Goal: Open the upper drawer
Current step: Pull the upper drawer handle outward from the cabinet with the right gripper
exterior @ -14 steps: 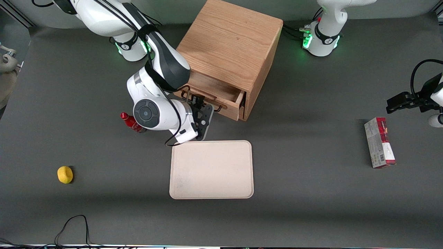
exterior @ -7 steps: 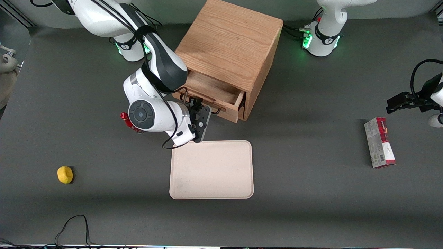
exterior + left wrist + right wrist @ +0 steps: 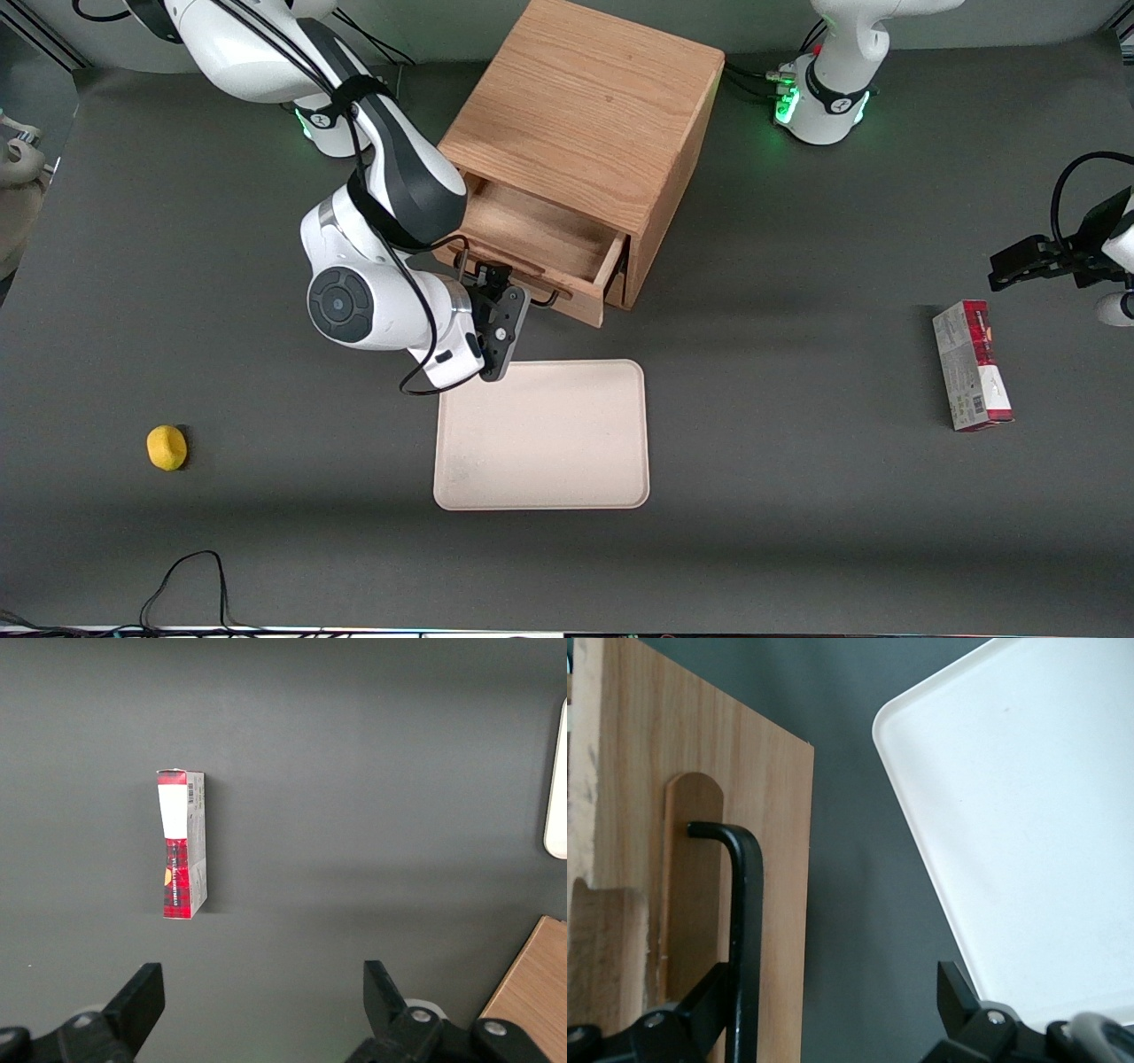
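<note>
The upper drawer of the wooden cabinet stands partly pulled out, and its plain wood interior shows. Its thin black handle runs along the drawer front. My gripper is at that handle, between the drawer front and the tray. In the right wrist view the gripper is open. One finger sits between the handle bar and the drawer front. The other finger is apart from it, over the mat.
A beige tray lies on the mat nearer the front camera than the drawer, close to my gripper; its corner shows in the right wrist view. A yellow lemon lies toward the working arm's end. A red box lies toward the parked arm's end.
The upper drawer has slid farther out of the cabinet. My gripper and wrist have moved with the handle, away from the cabinet. The small red bottle beside the wrist is now hidden.
</note>
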You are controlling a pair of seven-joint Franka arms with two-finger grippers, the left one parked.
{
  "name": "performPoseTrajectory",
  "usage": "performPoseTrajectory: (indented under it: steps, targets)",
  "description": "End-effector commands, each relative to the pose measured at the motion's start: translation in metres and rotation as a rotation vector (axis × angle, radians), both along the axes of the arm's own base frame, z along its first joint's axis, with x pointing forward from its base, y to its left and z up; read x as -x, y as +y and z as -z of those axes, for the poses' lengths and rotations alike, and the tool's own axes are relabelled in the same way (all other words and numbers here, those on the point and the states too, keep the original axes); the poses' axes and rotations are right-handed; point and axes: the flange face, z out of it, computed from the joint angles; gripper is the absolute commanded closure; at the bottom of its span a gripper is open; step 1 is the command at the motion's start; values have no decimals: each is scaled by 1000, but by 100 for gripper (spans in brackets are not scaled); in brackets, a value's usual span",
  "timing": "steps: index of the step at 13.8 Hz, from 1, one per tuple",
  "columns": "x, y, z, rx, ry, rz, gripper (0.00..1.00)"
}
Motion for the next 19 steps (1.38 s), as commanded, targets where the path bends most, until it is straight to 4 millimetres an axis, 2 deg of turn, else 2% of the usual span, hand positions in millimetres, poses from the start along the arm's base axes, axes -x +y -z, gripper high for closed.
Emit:
performPoseTrajectory:
  steps: [1,8,19]
  targets:
    - [-16,-2,4,-6,-28,-15,0]
    - [-32,-18,5,-17,-51,15,0]
    - [-53,-31,23,-25,-65,46,0]
